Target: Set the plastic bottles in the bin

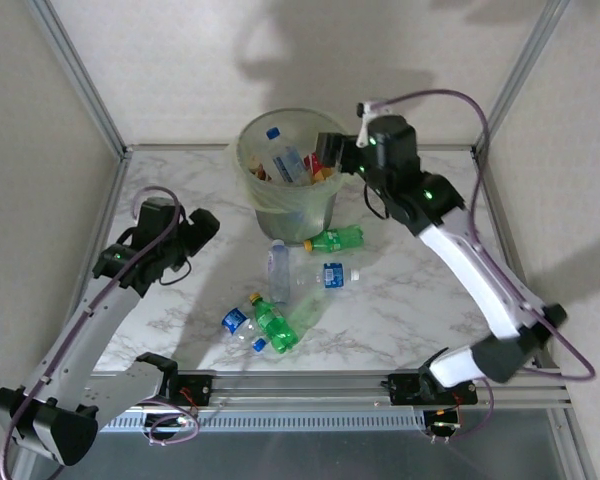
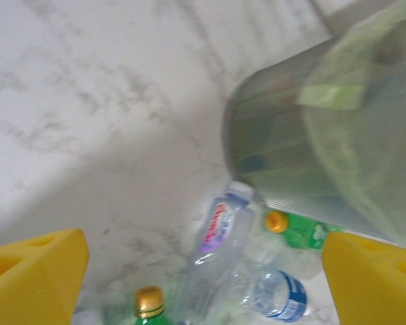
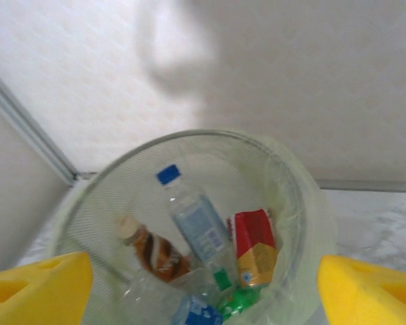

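The right gripper (image 1: 332, 152) hangs open and empty above the bin (image 1: 298, 215), placed for dropping; the left gripper (image 1: 198, 232), open too, faces loose plastic bottles (image 1: 277, 268) on the bench (image 1: 400, 310).

The table (image 1: 410, 300) is white marble with grey veining, and the bin (image 1: 280, 215) is a translucent pale green. The green bottles (image 1: 275, 325) have yellow caps and the clear bottles (image 1: 332, 274) carry blue labels, one of them red-and-blue. The left claw (image 2: 203, 271) and right claw (image 3: 203, 284) have bright yellow fingers.
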You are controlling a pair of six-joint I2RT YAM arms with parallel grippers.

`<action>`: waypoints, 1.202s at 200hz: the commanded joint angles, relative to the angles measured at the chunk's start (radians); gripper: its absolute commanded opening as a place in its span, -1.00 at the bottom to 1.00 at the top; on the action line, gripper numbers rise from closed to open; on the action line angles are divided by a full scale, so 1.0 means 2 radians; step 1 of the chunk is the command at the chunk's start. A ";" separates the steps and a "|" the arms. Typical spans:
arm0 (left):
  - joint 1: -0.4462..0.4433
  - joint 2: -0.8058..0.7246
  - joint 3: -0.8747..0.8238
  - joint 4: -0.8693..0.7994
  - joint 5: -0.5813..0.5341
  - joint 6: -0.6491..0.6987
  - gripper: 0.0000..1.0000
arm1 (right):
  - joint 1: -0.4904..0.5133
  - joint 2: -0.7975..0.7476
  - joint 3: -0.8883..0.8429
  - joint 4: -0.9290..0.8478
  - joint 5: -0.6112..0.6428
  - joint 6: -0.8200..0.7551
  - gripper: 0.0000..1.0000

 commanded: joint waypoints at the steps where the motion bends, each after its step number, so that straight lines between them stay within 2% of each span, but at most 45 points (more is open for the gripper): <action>1: 0.004 -0.011 -0.036 -0.052 0.006 -0.037 0.71 | 0.028 -0.043 -0.075 0.051 -0.047 0.014 0.73; 33: 0.003 -0.027 -0.092 -0.059 0.046 -0.089 0.66 | 0.062 -0.097 -0.157 0.039 -0.035 0.026 0.72; 51: -0.006 -0.035 -0.115 -0.060 0.042 -0.110 0.67 | 0.071 -0.114 -0.198 0.033 -0.026 0.045 0.71; 90: -0.068 -0.023 -0.140 -0.068 0.014 -0.155 0.71 | 0.078 -0.140 -0.262 0.040 -0.032 0.073 0.70; 142: -0.112 0.002 -0.174 -0.026 0.011 -0.195 0.67 | 0.081 -0.126 -0.267 0.045 -0.031 0.077 0.70; 181: -0.121 0.012 -0.216 0.046 0.031 -0.219 0.64 | 0.085 -0.115 -0.263 0.046 -0.035 0.078 0.69; 240: -0.123 0.051 -0.233 0.091 0.019 -0.212 0.63 | 0.087 -0.108 -0.264 0.039 -0.036 0.084 0.68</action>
